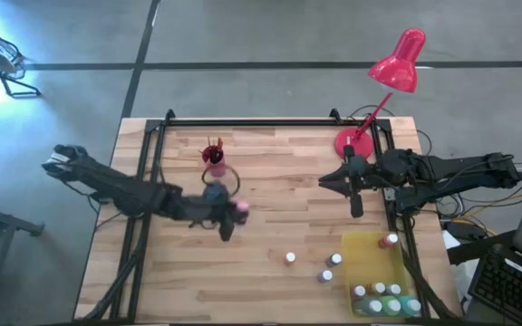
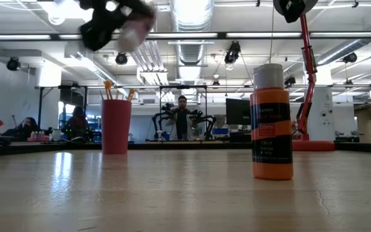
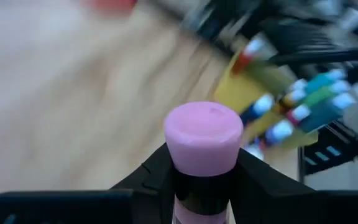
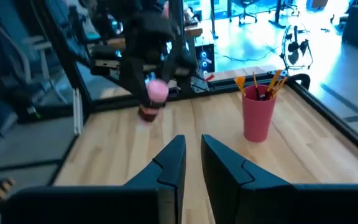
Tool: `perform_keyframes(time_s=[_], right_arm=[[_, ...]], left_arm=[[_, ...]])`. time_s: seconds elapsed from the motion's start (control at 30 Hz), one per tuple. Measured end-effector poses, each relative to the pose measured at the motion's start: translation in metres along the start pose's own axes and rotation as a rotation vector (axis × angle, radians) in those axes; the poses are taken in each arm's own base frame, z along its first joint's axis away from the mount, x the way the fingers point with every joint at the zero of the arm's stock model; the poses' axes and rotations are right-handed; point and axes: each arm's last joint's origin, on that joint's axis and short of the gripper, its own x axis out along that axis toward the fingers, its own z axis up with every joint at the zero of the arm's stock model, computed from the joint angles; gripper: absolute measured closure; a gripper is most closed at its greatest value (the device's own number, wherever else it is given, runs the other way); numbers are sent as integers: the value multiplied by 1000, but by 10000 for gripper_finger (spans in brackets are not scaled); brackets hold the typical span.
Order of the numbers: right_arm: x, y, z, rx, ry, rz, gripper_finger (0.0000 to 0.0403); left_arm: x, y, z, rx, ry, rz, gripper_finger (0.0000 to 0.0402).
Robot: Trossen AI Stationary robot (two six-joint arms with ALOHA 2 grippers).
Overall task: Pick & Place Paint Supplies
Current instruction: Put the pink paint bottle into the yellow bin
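Between the closed fingers of the left tool (image 1: 231, 215), above the table, sits a pink-capped bottle (image 3: 202, 138).

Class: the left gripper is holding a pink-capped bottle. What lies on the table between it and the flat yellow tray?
In the high view, between the left gripper with its pink-capped bottle and the yellow tray lie three small white-capped bottles on bare wooden table.
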Motion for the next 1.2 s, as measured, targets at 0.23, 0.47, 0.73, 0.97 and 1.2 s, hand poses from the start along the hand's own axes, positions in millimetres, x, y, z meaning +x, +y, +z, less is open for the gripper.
perform_keyframes(time_s=[0.23,0.47,0.73,0.97,1.2], right_arm=[[0,0,2,154,-23,6,334],[0,1,8,262,-78,24,312],[-2,3,18,277,-179,58,298],[-2,4,19,292,-191,64,287],[-2,4,20,292,-193,65,272]], left_arm=[[7,-18,49,1047,-271,-33,291],[31,-31,75,1906,-296,259,293],[72,-43,79,2641,-130,502,293],[91,-50,77,2946,-125,739,293],[89,-57,70,-3003,115,-747,293]])
